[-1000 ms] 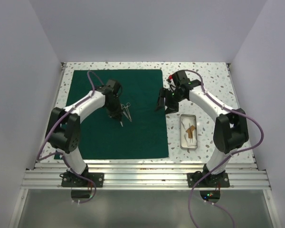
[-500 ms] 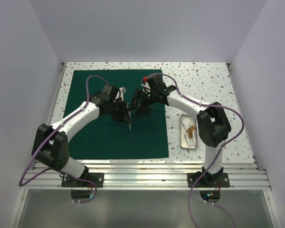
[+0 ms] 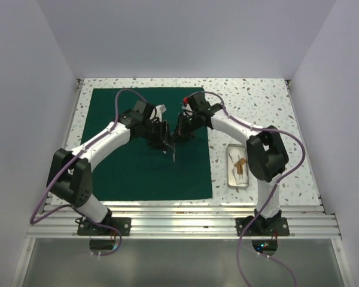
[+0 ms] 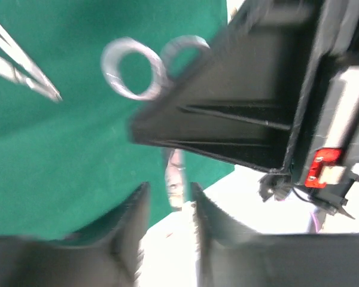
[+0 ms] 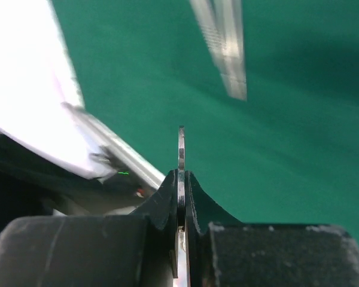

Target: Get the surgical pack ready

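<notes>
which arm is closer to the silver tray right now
Right. The right arm's elbow stands just beside the tray's right edge, its wrist reaching left over the green drape. The left arm stretches across the drape, well left of the tray.

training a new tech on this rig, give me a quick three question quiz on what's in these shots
1. True or false: the silver tray lies on the green drape.
2. The right tool is: A) open above the tray, B) shut on a thin metal instrument, C) shut on a fold of the drape.
3. What surface lies under the right tool?
Key: 1 false, it lies on the speckled tabletop beside the drape; 2 B; 3 the green drape.
</notes>
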